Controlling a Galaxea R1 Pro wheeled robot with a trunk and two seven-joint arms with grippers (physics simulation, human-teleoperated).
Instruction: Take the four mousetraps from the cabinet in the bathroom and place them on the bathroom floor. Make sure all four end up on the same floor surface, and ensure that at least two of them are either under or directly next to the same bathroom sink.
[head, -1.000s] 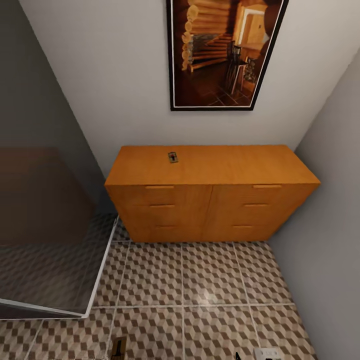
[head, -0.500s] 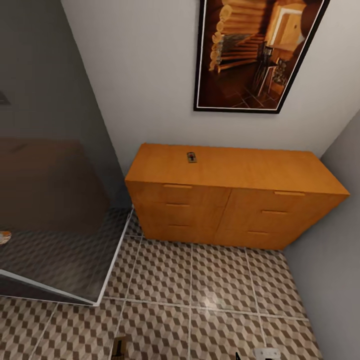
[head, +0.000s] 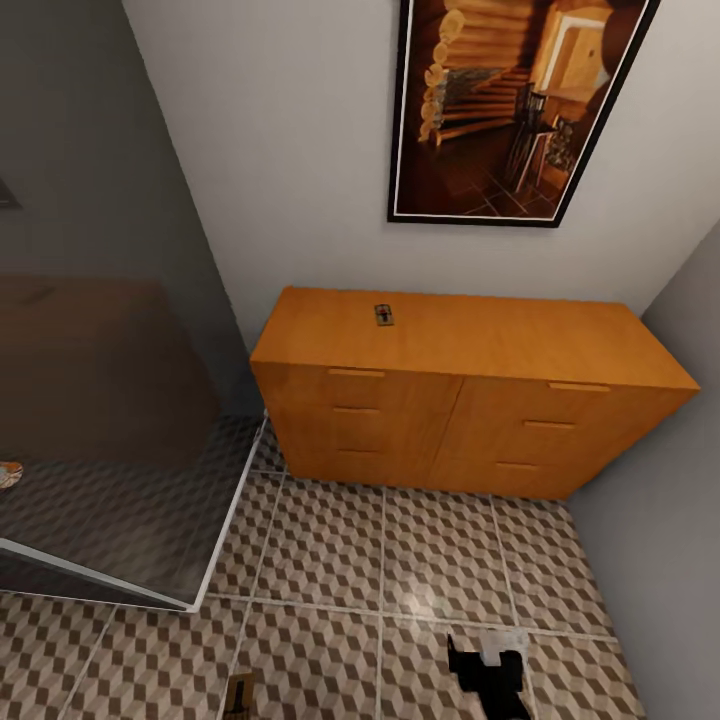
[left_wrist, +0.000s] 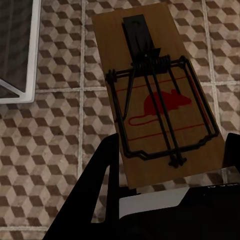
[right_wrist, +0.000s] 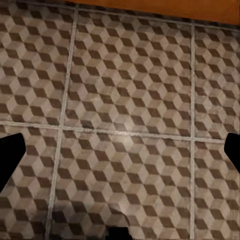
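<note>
The left gripper (left_wrist: 165, 175) is clamped on a mousetrap (left_wrist: 155, 95), its dark fingers pinching the near end of the thin wooden board, which carries a black wire spring bar and a printed red mouse; in the head view that trap (head: 238, 693) peeks in at the lower edge, held above the bathroom floor (head: 330, 560). To its left a glass shower screen (head: 100, 420) with a white frame stands over the tiles, which are glossy squares printed with a brown, beige and white cube pattern between pale grout lines. Further right, another mousetrap (head: 384, 315) lies flat on the cabinet (head: 460, 400), near the back edge of its smooth orange-brown top and toward its left end; slim wooden handles mark the drawer fronts. The right gripper (head: 487, 665) hovers well above the floor with its jaws spread wide and nothing between them, as the right wrist view of bare tile confirms. The step in hand looks like carrying the held trap to a spot on the floor; next it calls for lowering the board flat onto the tiles and letting go, ideally by the sink.
</note>
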